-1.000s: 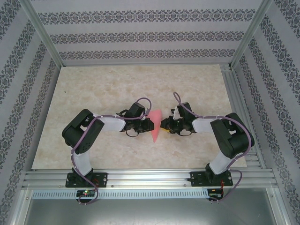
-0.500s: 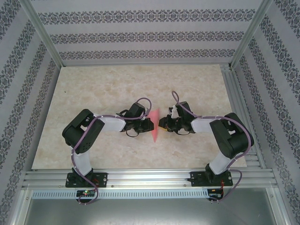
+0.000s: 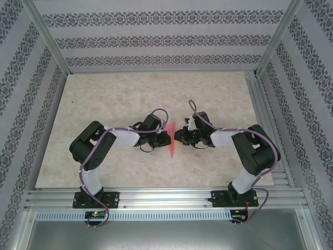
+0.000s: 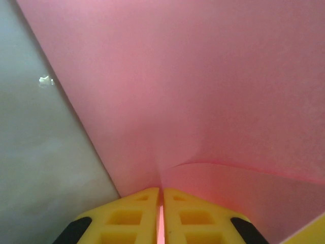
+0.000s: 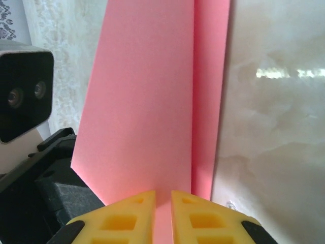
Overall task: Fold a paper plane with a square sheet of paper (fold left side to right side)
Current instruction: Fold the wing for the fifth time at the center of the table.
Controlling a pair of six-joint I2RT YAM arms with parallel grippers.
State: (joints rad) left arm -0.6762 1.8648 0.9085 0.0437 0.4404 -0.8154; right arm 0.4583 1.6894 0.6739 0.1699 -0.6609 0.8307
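- Nearest, the left arm base and the right arm base sit bolted on a metal rail at the near edge of the tabletop
- Both arms bend inward, so the left tool and the right tool face each other near the middle of the tabletop
- The paper plane stands between the two tools, a narrow pinkish-red dart with its point towards the near edge and its wider end away
- Whether it touches the marbled surface I cannot tell
- In the left wrist view, that tool's yellow fingers are clenched with just a sliver of pink between them, grasping the paper plane
- In the right wrist view, that tool's yellow fingers stand slightly apart with the pink paper running between them; whether they press it I cannot tell
- Beyond those fingers the paper rises as a tall panel with one straight layer edge, the left wrist camera beside it
- Farthest, patterned walls close in the tabletop
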